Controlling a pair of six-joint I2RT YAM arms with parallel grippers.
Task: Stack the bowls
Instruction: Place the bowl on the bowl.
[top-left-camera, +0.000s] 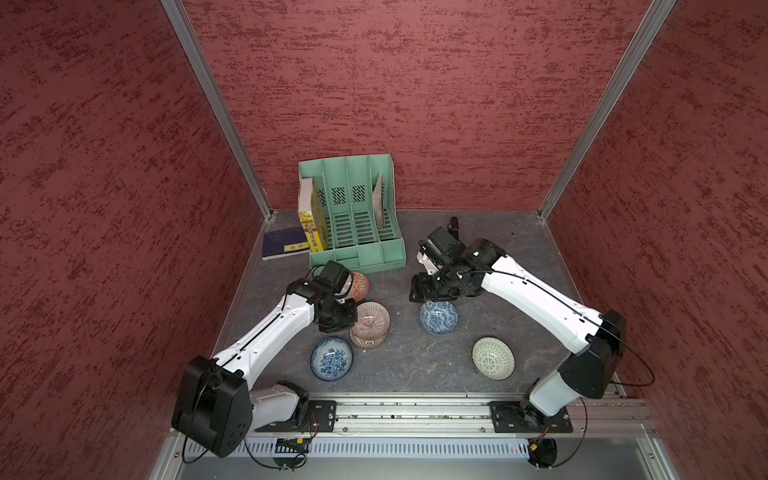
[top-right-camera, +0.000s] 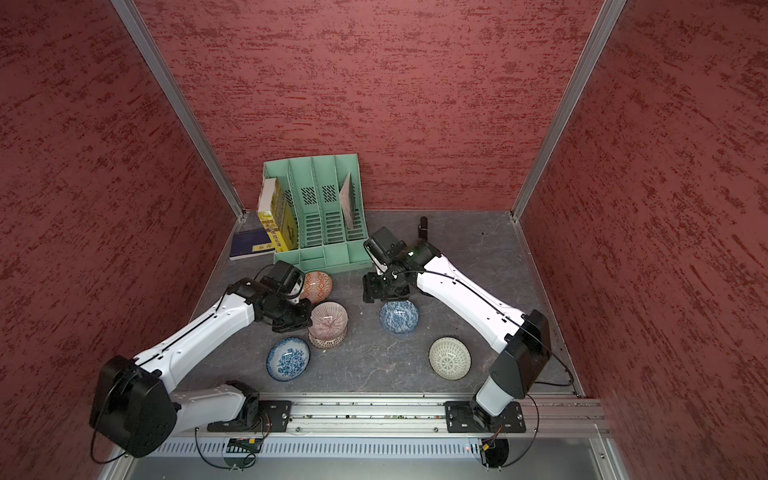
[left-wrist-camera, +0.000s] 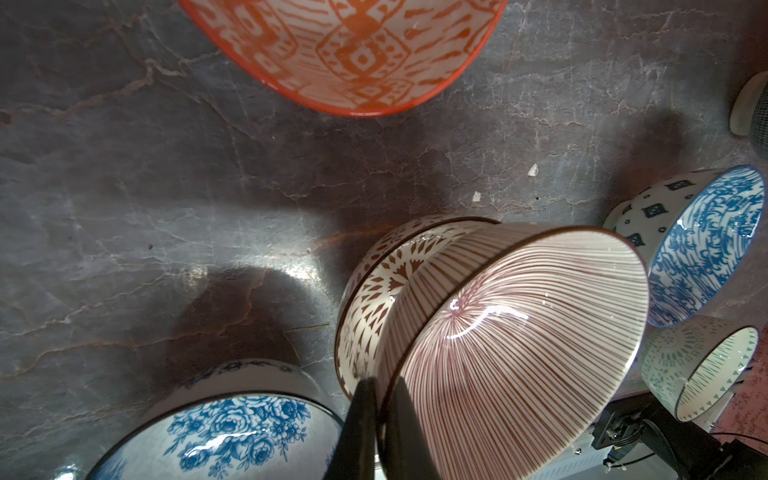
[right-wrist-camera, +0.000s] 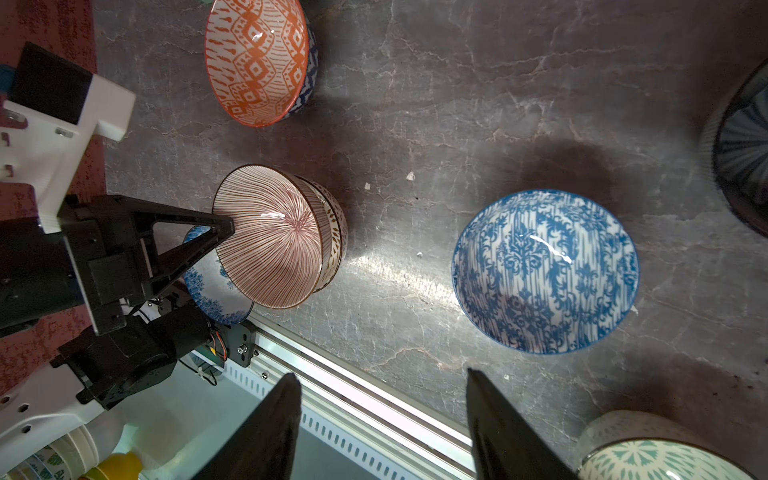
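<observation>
Barely begun: the left pincer (left-wrist-camera: 380, 388) is clamped on the rim of the striped bowl (left-wrist-camera: 519, 332), which sits tilted in the brown lattice bowl (left-wrist-camera: 370, 299), while the right pincer (right-wrist-camera: 381, 374) gapes empty near a blue-white bowl (right-wrist-camera: 544, 270); the rest lie unstacked.

Streaky red walls (top-left-camera: 415, 83) stand on three sides. The floor (top-left-camera: 415, 361) is grey like stone, with thin pale cracks, and light shines off it. Metal posts (top-left-camera: 217, 108) run up the back corners. A green file rack (top-left-camera: 361, 249) stands at the back. A yellow book (top-left-camera: 311, 232) stands at one end, and a dark blue book (top-left-camera: 282, 245) lies beside it.
</observation>
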